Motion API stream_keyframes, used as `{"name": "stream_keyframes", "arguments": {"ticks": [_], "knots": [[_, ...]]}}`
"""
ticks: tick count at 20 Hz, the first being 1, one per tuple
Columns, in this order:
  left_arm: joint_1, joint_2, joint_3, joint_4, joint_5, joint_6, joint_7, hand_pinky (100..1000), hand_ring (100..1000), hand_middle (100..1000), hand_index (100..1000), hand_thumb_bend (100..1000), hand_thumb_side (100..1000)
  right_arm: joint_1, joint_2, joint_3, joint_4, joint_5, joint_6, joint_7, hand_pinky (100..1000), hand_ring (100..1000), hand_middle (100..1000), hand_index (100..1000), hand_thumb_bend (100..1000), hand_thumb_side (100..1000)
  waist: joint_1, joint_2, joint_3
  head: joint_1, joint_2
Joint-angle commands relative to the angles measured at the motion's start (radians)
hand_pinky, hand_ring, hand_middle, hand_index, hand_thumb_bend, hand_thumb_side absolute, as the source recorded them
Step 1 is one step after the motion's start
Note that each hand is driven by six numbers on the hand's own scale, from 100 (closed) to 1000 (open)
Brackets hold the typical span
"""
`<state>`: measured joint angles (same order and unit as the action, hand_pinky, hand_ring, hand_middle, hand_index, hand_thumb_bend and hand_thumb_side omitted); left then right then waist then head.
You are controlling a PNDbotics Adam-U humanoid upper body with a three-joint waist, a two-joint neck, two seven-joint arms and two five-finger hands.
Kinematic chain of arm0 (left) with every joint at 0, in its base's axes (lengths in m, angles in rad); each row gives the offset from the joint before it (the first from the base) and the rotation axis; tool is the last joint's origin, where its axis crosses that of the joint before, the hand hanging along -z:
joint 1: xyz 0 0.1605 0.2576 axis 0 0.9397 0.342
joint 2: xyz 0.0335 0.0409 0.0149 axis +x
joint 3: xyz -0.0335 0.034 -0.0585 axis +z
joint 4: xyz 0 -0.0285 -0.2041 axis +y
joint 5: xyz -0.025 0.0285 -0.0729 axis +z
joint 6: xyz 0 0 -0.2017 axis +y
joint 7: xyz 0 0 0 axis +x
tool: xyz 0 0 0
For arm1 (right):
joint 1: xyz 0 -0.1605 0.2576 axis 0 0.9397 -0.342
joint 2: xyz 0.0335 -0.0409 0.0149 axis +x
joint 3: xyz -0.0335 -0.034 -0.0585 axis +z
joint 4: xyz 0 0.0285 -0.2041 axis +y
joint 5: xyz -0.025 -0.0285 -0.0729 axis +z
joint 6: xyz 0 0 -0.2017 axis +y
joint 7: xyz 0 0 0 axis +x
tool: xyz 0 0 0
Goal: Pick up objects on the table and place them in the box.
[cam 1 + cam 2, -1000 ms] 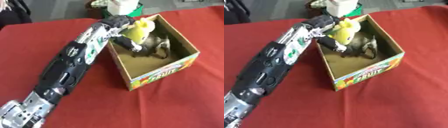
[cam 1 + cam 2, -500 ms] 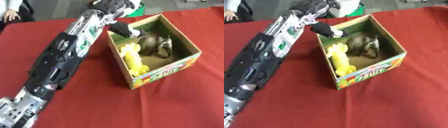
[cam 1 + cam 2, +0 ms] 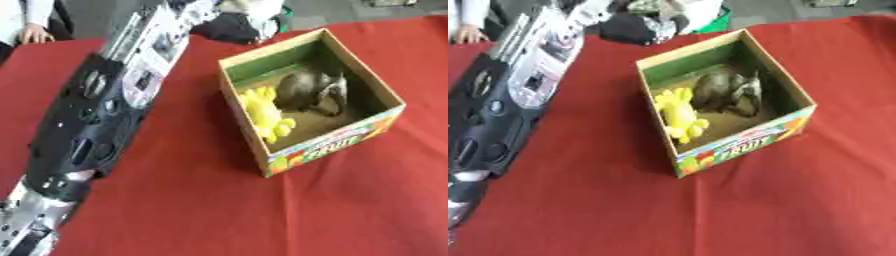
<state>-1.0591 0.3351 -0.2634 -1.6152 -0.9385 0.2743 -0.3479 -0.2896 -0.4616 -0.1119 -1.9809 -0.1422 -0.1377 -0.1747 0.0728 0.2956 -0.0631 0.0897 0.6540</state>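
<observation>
Cardboard box (image 3: 337, 142): open-topped, printed fruit label on its near wall, standing askew on the red tablecloth (image 3: 201, 210), right of centre.

Yellow soft toy (image 3: 265, 112): lying inside the box against its left wall, lengthwise along that wall.

Dark grey-brown toy (image 3: 308, 90): inside the box, at about 2 o'clock from the yellow toy and just beside it, toward the far right corner.

Left arm (image 3: 105, 107): black and silver, entering from the lower left corner and stretching toward 1 o'clock along the left side of the box.

Left hand (image 3: 636, 27): at the top edge, beyond the box's far left corner, at about 11 o'clock from the yellow toy and well apart from it. It appears as a dark blurred mass against a white and green object (image 3: 702, 12); whether its fingers are straight or curled cannot be told.

Right hand: not visible in either view.
</observation>
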Motion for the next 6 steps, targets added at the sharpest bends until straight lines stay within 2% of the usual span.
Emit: {"name": "stream_keyframes", "arguments": {"ticks": [1,3,6], "knots": [[0.028,0.060,0.041,-0.143,0.074,0.062,0.100,715,697,748,853,168,732,-0.005,-0.029,-0.015,-0.019,-0.001,-0.007,-0.011,676,766,627,809,100,1000,-0.010,-0.024,0.005,-0.011,0.009],[0.075,0.087,0.059,-0.219,0.125,0.089,0.176,710,691,749,855,118,733,-0.004,-0.031,-0.017,-0.019,0.000,-0.011,-0.015,676,766,627,809,100,1000,-0.014,-0.025,0.010,-0.017,0.009],[0.142,0.120,0.086,-0.306,0.181,0.114,0.279,699,675,742,852,100,728,-0.001,-0.033,-0.022,-0.019,0.001,-0.017,-0.021,676,766,628,809,100,1000,-0.019,-0.024,0.017,-0.026,0.011]]}}
